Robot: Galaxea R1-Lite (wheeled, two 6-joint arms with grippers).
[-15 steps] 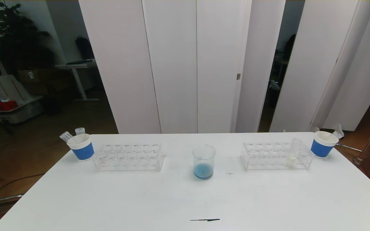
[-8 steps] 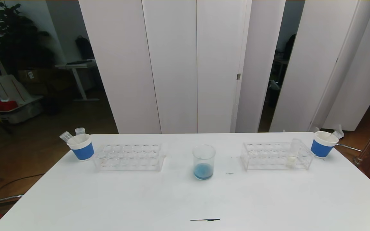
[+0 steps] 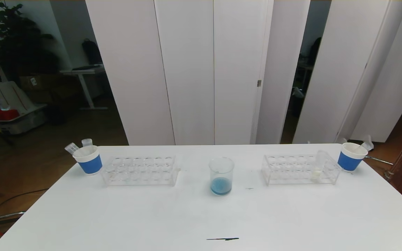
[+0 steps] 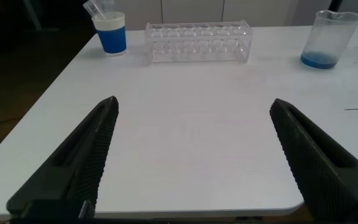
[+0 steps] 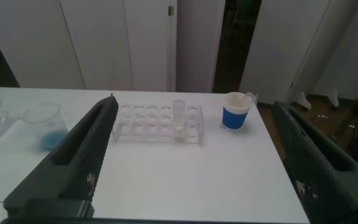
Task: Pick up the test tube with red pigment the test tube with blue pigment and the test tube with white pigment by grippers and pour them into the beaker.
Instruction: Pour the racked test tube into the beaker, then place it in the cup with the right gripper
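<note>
I've got both arms pulled back at the near edge of the desk (image 3: 201, 216), neither showing in the head view; left tool (image 4: 194, 155) has its jaws wide apart with nothing between them, right tool (image 5: 197, 162) the same, spread and empty. Beaker (image 3: 221, 176) stands mid-desk with a blue layer already in its bottom; so I judge the blue pour done. Left rack (image 3: 140, 170) looks empty of tubes; two clear tubes sit slanted in the left paper cup (image 3: 88, 159); no red pigment visible anywhere, so I can't place that tube. Test tube with white pigment (image 3: 318, 167) stands upright in the right rack (image 3: 300, 169), in a slot toward the end nearest the right paper cup (image 3: 351, 157), cream-white at its base; from the right wrist view it's dead ahead of the right tool, beyond the open desk, well apart from it. That's the relation that counts: tube's long axis is vertical, it lies forward of the right tool and on the robot's right of the beaker, so the right arm is clearly nearer; left arm would have to cross past the beaker. My call: reach forward with the right, jaws either side of the upper shaft above the rack, lift straight up before swinging left.
</note>
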